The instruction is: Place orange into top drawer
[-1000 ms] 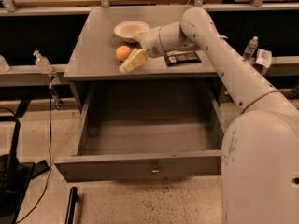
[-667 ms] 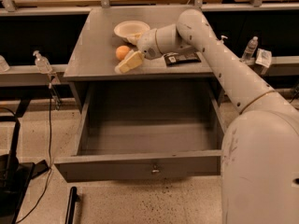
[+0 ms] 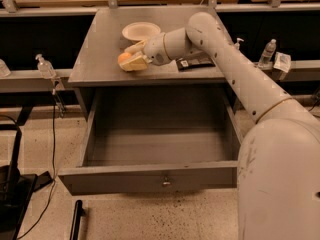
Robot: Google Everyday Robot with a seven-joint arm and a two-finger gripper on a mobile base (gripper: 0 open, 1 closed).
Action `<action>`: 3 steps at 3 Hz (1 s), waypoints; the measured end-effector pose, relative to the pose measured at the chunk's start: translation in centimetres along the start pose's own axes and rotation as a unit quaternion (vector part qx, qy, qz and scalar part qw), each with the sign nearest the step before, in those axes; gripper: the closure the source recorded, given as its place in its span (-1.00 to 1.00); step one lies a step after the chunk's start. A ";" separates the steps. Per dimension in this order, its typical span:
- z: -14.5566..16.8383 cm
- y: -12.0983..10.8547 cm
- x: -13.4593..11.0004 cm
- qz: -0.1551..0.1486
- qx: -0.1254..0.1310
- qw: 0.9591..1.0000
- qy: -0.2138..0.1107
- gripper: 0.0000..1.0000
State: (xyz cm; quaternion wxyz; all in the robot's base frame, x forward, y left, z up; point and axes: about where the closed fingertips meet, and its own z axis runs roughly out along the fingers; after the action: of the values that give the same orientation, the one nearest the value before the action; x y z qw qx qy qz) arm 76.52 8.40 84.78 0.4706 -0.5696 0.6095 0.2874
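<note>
The white arm (image 3: 235,79) runs from the lower right of the frame up to the upper centre. Below it the top drawer (image 3: 150,179) stands pulled out, filling the middle of the frame, its small knob at the front. Above lies the grey surface (image 3: 100,49), with a white bowl (image 3: 141,31) near its back. The hand (image 3: 132,57) sits at the orange (image 3: 122,58), left of centre on the surface, just in front of the bowl; whether it grips the fruit I cannot tell.
</note>
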 end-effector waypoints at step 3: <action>-2.2 0.3 -3.5 -0.026 -0.029 0.997 -0.060 1.00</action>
State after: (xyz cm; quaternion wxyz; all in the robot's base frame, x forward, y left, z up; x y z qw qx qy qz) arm 75.40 7.99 88.75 0.4967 -0.5805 0.5567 0.3261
